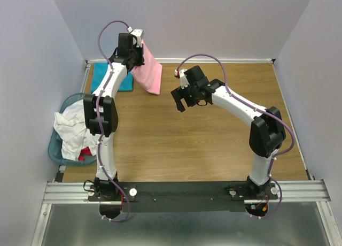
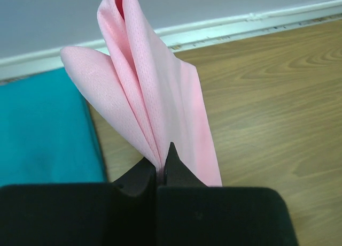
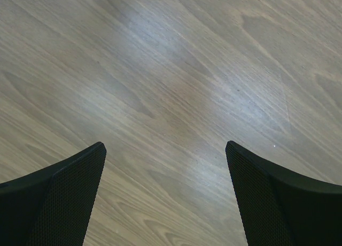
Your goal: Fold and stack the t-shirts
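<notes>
Far left corner of the wooden counter (image 1: 214, 144): your left arm holds a shirt aloft while the right waits over bare wood.

The light-blue basket (image 1: 55, 150) sits at the counter's left edge, heaped with white shirts (image 1: 69, 129) not yet folded. The teal shirt (image 1: 101, 75) lies flat by the back wall, apparently the base of the stack. Just to its right the pink shirt (image 1: 149, 72) hangs in a narrow folded drape. Whether its lower end touches the counter cannot be told.

Your left claw (image 2: 163, 163) is pressed together on the pink shirt's gathered top edge, with several layers caught in one thin pinch. Your right claw (image 3: 164, 144) is spread wide near the counter's middle, holding nothing.

The step in hand looks like setting pink on teal. Carry the drape left until its lower hem hangs over the teal shirt's far side. Then lower as you draw toward yourself, so the cloth lays down flat instead of bunching. Move slowly, since the layers could slip unevenly from so small a grip. Let go only once most of the shirt rests on the teal one.
</notes>
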You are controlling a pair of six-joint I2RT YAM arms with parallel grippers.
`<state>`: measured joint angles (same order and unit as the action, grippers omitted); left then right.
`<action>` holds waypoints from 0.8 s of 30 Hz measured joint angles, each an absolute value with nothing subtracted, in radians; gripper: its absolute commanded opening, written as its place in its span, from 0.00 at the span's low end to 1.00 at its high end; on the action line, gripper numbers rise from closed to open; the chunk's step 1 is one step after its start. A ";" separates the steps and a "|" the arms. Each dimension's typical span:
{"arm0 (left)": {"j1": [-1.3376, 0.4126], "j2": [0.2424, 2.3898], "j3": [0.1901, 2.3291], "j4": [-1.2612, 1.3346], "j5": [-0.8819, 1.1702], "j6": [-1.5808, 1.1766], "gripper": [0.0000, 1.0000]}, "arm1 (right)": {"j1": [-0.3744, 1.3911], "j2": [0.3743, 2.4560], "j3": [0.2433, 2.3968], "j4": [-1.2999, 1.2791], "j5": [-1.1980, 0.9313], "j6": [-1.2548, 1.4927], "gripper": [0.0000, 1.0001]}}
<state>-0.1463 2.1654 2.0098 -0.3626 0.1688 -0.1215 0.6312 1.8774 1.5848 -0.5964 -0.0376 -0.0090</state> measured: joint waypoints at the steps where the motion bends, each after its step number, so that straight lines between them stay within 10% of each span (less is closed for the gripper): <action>1: -0.137 2.172 2.032 -0.373 0.165 -0.102 0.00 | 0.631 1.877 1.583 -0.597 -0.038 -0.009 1.00; 24: -0.022 2.196 2.191 -0.482 0.160 0.063 0.00 | 0.631 1.877 1.580 -0.596 -0.037 -0.009 1.00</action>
